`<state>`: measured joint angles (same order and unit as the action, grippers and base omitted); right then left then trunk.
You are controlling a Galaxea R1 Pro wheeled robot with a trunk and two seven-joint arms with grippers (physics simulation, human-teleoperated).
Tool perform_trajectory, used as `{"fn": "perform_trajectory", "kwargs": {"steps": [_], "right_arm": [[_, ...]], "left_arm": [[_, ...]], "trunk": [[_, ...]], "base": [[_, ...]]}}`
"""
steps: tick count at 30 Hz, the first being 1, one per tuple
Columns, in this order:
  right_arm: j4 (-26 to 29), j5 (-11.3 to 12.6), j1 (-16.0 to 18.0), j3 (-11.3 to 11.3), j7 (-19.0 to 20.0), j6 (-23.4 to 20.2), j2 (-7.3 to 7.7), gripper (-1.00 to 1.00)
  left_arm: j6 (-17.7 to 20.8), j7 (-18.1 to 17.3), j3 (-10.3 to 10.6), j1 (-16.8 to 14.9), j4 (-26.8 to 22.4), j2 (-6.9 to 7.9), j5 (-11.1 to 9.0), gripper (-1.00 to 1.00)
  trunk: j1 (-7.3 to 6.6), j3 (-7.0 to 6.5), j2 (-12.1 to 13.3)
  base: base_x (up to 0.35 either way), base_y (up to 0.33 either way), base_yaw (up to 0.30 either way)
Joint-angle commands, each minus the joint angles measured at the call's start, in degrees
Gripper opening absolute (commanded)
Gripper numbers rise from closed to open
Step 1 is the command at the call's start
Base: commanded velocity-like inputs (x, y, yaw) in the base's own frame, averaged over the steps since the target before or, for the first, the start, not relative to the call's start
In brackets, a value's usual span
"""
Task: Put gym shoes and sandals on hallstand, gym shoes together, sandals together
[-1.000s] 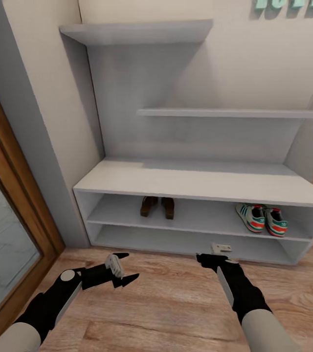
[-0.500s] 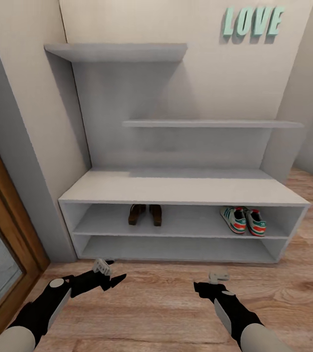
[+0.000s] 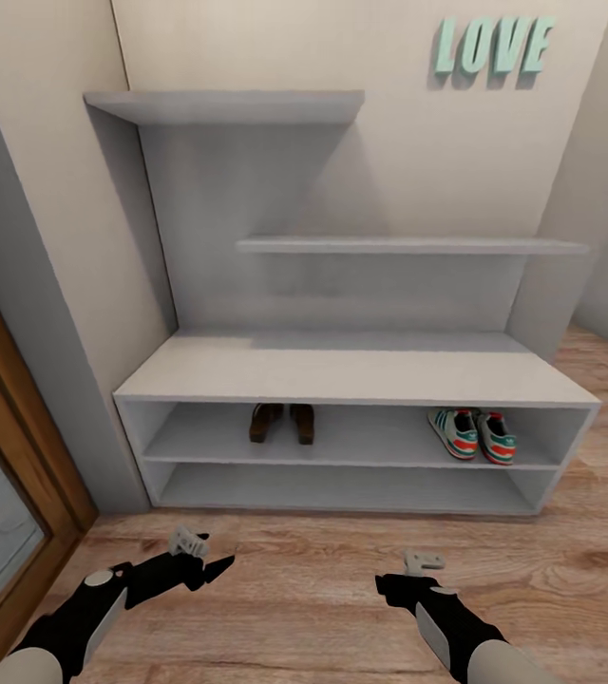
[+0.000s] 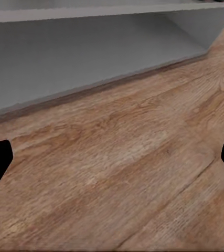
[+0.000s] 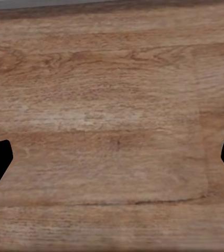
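The two gym shoes (image 3: 475,435) stand side by side at the right of the upper shelf row of the hallstand (image 3: 351,366). The two sandals (image 3: 281,423) stand together on the same shelf, left of the middle. My left gripper (image 3: 217,555) hovers low over the corridor floor (image 3: 313,589) in front of the rack's left part, open and holding nothing. In the left wrist view the left gripper (image 4: 112,163) points at the floor and the rack's bottom edge. My right gripper (image 3: 389,579) hangs over the floor further right, open and holding nothing. Under the right gripper (image 5: 112,160) lie bare planks.
A wooden door frame (image 3: 19,427) with a glass panel runs along the left. Mint letters spelling LOVE (image 3: 492,45) hang on the wall above two stepped floating shelves (image 3: 228,103). Floor continues to the right of the rack.
The camera has drawn back and tilted up, so the LOVE letters and the whole rack show now. Both arms sit lower in the picture. The shoes and sandals stay on the shelf.
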<state>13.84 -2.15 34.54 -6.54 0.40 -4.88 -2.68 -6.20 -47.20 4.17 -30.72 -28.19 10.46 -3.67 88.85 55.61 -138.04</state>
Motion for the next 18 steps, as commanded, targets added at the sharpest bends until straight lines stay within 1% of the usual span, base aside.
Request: {"fn": "perform_trajectory", "kwargs": {"steps": [1,9,18], "right_arm": [[0.1,-0.24,0.0,-0.4,0.04,-0.29,-0.05,1.0],[-0.03,-0.37,0.0,-0.4,0.04,-0.23,-0.05,1.0],[-0.11,-0.4,0.0,-0.4,0.04,-0.15,-0.05,1.0]], "left_arm": [[-0.44,0.09,0.42,-0.04,0.58,0.08,-0.37,1.0],[-0.63,0.16,0.41,-0.04,3.49,0.08,-0.37,1.0],[-0.65,0.17,0.29,-0.04,4.1,0.15,-0.37,1.0]], "trunk": [[-0.24,-0.03,0.39],[-2.0,-0.71,3.6],[-3.97,-1.48,7.21]], "base": [[0.0,0.0,0.0],[0.0,0.0,0.0],[0.0,0.0,0.0]]}}
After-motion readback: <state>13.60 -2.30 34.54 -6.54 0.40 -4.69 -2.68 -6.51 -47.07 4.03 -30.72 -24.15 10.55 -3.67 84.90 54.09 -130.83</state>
